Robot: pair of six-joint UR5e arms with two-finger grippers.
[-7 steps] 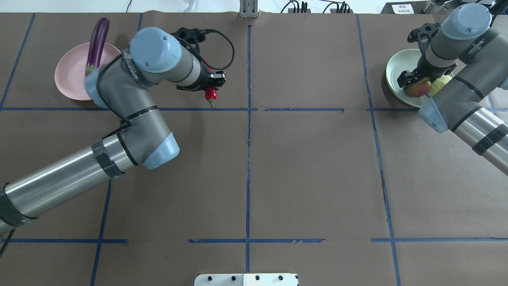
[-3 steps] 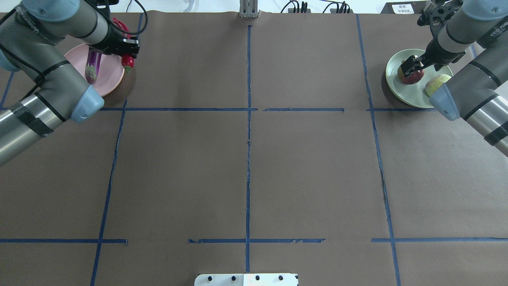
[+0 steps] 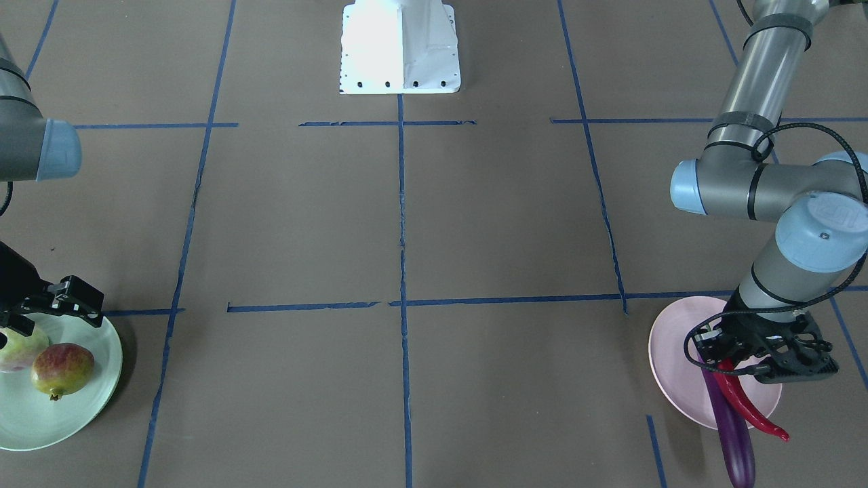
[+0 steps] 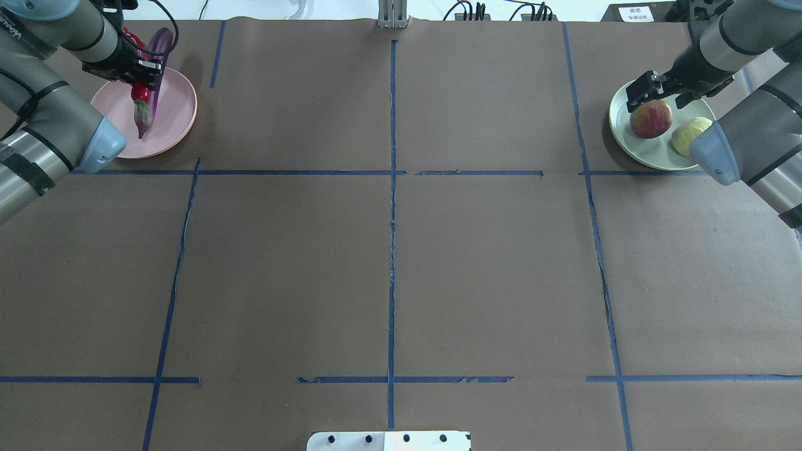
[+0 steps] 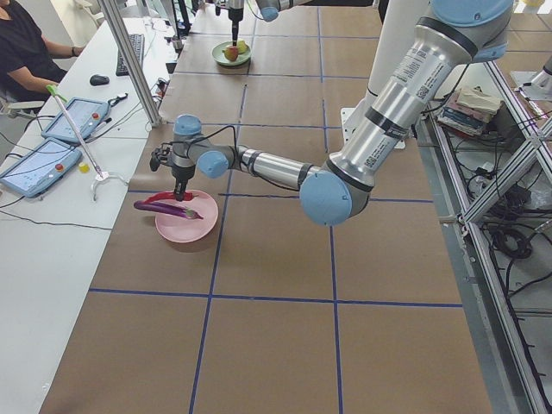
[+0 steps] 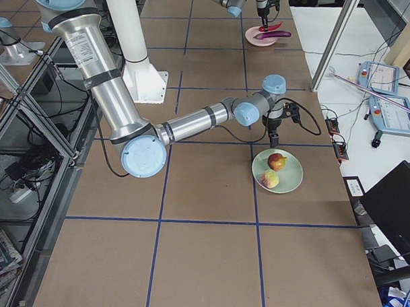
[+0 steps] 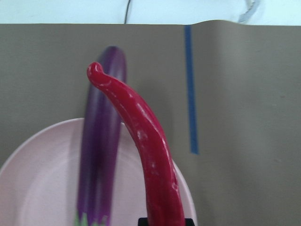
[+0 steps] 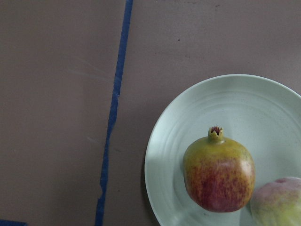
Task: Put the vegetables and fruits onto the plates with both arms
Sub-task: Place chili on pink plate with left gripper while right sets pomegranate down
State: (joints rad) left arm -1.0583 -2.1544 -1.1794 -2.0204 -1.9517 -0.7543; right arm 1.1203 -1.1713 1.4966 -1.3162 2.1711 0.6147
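My left gripper [image 4: 139, 75] is shut on the red chili pepper [image 3: 746, 403] and holds it just above the pink plate [image 4: 172, 119]. In the left wrist view the chili [image 7: 150, 155] sticks out over the plate's rim [image 7: 37, 179], beside the purple eggplant [image 7: 101, 141]. The eggplant [image 4: 161, 44] lies across the plate, its tip past the far rim. My right gripper [image 4: 658, 94] is open and empty, just above the mint green plate [image 4: 651, 150]. The pomegranate [image 4: 650, 119] and the pale green fruit [image 4: 686, 134] rest on that plate, side by side [image 8: 218, 174].
The white base block [image 4: 388, 440] sits at the table's near edge. Blue tape lines divide the brown table cover. Cables and plugs lie along the far edge [image 4: 501, 11]. In the left side view an operator's table with tablets [image 5: 52, 147] stands beyond the pink plate.
My left arm swung left, carrying the chili from near the table's middle to over the pink plate. My right gripper let go of the pomegranate on the green plate and drew back.
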